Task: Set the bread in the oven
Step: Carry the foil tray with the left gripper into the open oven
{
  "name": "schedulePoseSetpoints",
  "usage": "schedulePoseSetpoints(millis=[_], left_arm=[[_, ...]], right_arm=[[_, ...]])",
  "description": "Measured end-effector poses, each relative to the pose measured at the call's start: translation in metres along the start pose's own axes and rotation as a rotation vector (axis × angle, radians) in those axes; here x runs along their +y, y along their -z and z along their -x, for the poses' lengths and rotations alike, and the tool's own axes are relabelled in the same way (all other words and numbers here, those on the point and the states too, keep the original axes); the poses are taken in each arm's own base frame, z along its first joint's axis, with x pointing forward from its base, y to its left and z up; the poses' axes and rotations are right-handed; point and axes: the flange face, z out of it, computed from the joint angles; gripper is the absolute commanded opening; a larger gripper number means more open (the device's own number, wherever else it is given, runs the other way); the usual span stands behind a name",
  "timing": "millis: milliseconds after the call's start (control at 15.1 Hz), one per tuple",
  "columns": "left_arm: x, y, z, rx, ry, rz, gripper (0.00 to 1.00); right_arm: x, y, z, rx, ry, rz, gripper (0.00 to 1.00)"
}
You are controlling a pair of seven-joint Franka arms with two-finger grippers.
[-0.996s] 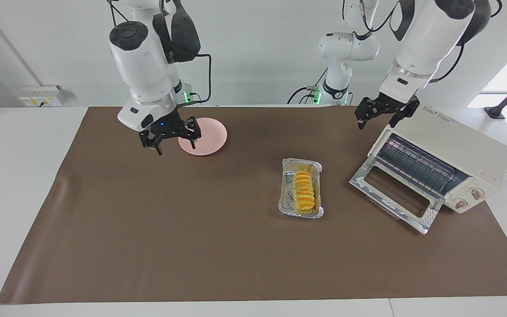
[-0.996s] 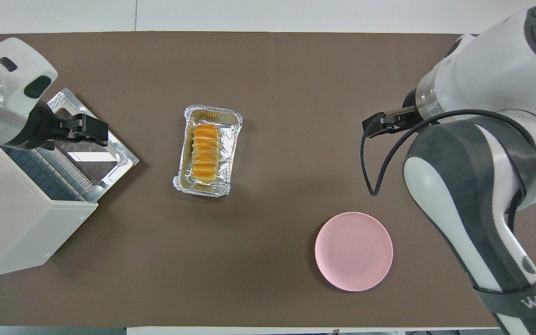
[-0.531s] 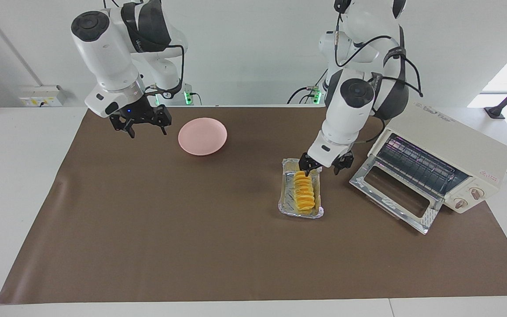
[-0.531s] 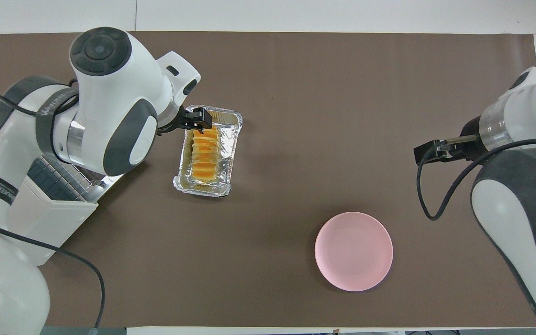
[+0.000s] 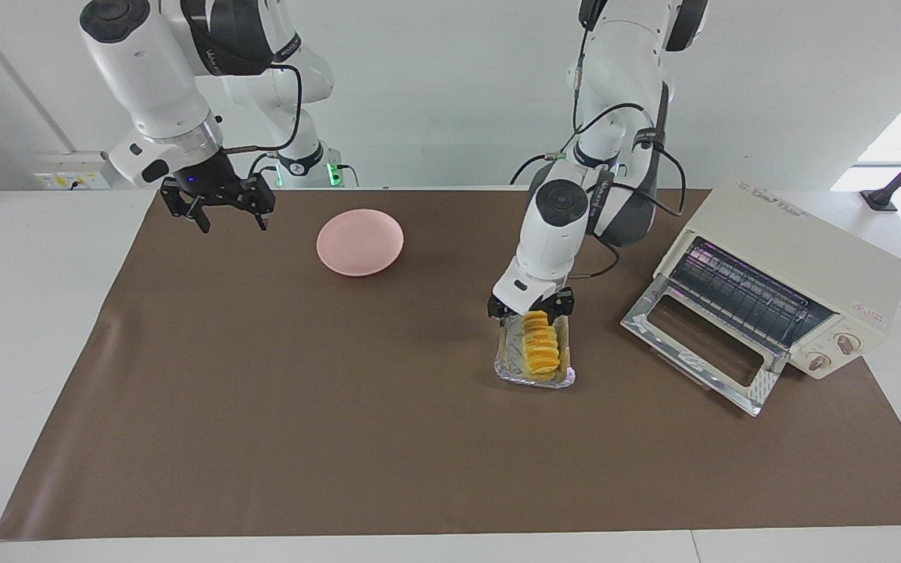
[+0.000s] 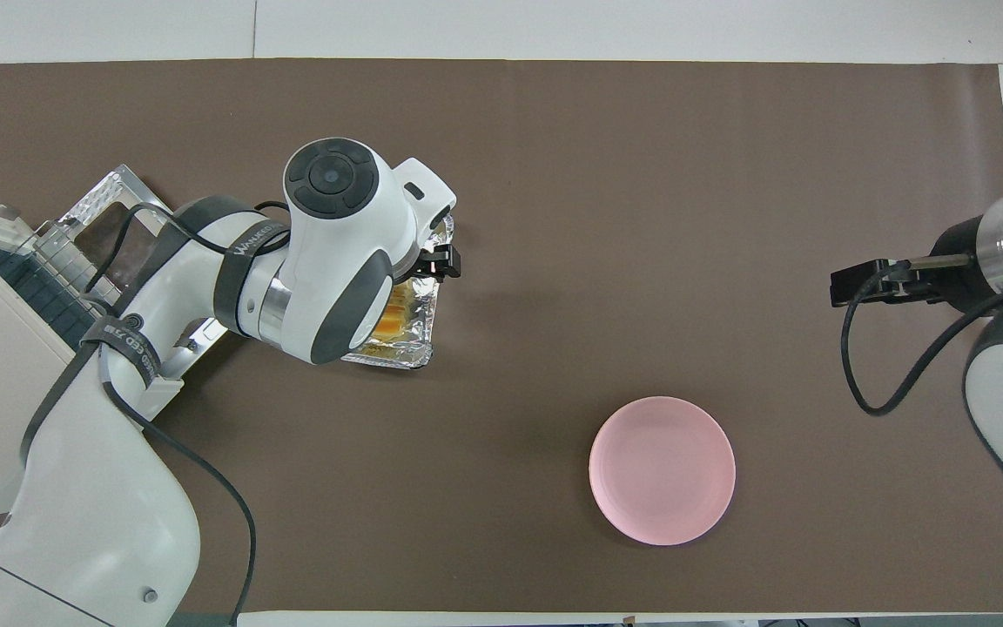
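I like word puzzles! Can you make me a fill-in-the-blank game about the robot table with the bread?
1. The bread lies in a shiny ____ tray.
2. The oven door is ____.
3. The round plate is colored ____.
4. The ____ gripper is down at the bread, while the right gripper waits apart.

Answers: foil; open; pink; left

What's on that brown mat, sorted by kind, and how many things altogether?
Bread: 1
Foil tray: 1
Pink plate: 1
Oven, door open: 1
Total: 4
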Motion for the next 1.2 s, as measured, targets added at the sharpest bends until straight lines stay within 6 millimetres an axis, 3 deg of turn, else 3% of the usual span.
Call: schedulePoseSetpoints(millis=[332, 664, 731, 930, 996, 1063, 1196], left_arm=[[0.006, -0.023, -0.001, -0.006, 0.04, -0.003, 1.0], [0.026, -0.036, 0.008, -0.012, 0.071, -0.007, 1.0], [0.026, -0.037, 0.009, -0.014, 0.076, -0.008, 0.95], [0.025, -0.042, 0.008, -0.019, 0.114, -0.013, 0.41], [0.025, -0.043, 0.007, -0.02, 0.126, -0.014, 0.15], [0.024, -0.043, 0.007, -0.019, 0.138, -0.014, 0.0], [0.021, -0.043, 0.006, -0.018, 0.15, -0.016, 0.0]], right_arm=[[0.01, 0.004, -0.002, -0.023, -0.009, 0.04, 1.0], [0.011, 0.0, 0.0, -0.054, -0.009, 0.049, 1.0], [0.012, 0.0, 0.0, -0.054, -0.01, 0.049, 1.0], [0.016, 0.0, 0.001, -0.057, -0.018, 0.049, 1.0], [0.019, 0.0, 0.001, -0.061, -0.022, 0.049, 1.0], [0.021, 0.0, 0.001, -0.062, -0.027, 0.048, 1.0], [0.021, 0.0, 0.001, -0.063, -0.026, 0.049, 1.0]])
